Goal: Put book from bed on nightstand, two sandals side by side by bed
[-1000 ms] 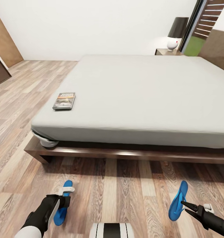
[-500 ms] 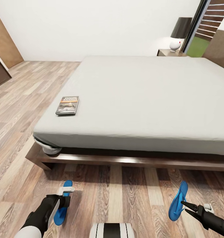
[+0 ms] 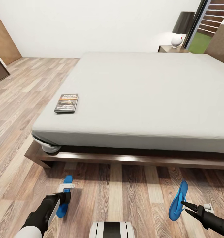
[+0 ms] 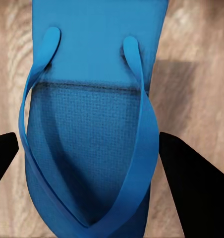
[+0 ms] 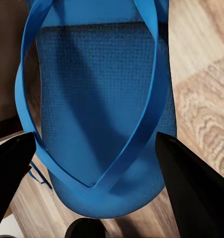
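While the robot stands at the side of the bed (image 3: 135, 96), both arms hang low over the wood-plank floor (image 3: 118, 188), each with a bright blue sandal. The left gripper (image 3: 63, 195) is clenched on the left sandal (image 3: 63, 200), a flat flip-flop whose woven-textured sole and smooth Y-shaped strap sit between the dark fingers (image 4: 191, 193) in the left wrist view. The right gripper (image 3: 183, 204) grasps the right sandal (image 3: 177, 201), held up on its edge above the floor; its dimpled footbed and strap (image 5: 99, 99) show close up between the fingers. The two sandals are well apart. The book (image 3: 66, 102), a thin dark paperback with an orange band, lies flat near the corner of the smooth light-grey mattress, above the glossy dark-brown frame. At the far corner a nightstand (image 3: 171, 49) carries a round white lamp (image 3: 176, 40) with a dark shade.
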Robot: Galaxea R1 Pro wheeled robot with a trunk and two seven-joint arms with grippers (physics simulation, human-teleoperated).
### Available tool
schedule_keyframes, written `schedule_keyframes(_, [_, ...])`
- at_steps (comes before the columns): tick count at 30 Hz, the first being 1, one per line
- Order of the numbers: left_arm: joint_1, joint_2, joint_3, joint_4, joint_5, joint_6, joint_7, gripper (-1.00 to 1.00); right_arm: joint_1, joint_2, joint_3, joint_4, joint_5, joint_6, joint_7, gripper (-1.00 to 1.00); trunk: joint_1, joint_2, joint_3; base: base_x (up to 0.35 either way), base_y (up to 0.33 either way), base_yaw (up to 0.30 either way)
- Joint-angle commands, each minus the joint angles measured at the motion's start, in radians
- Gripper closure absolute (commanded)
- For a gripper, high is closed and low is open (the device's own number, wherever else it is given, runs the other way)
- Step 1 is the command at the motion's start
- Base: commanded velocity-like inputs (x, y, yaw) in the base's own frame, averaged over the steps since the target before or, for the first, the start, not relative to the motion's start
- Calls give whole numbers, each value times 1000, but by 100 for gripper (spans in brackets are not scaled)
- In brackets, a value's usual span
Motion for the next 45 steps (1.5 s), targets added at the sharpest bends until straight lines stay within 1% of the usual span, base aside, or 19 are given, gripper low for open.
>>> schedule_keyframes(1, [0, -1, 4, -1, -11, -2, -8, 100, 0, 0, -2, 0, -2, 6, 1, 100, 0, 0, -1, 0, 0, 0])
schedule_keyframes(5, [0, -1, 4, -1, -11, -12, -7, 100, 0, 0, -2, 1, -2, 6, 1, 100, 0, 0, -1, 0, 0, 0])
schedule_keyframes(40, [0, -2, 3, -1, -11, -12, -7, 100, 0, 0, -2, 0, -2, 6, 1, 100, 16, -8, -136, 0, 0, 0])
schedule_keyframes(45, [0, -2, 3, -1, -11, -12, -7, 100, 0, 0, -2, 1, -2, 6, 1, 100, 16, -8, -136, 0, 0, 0])
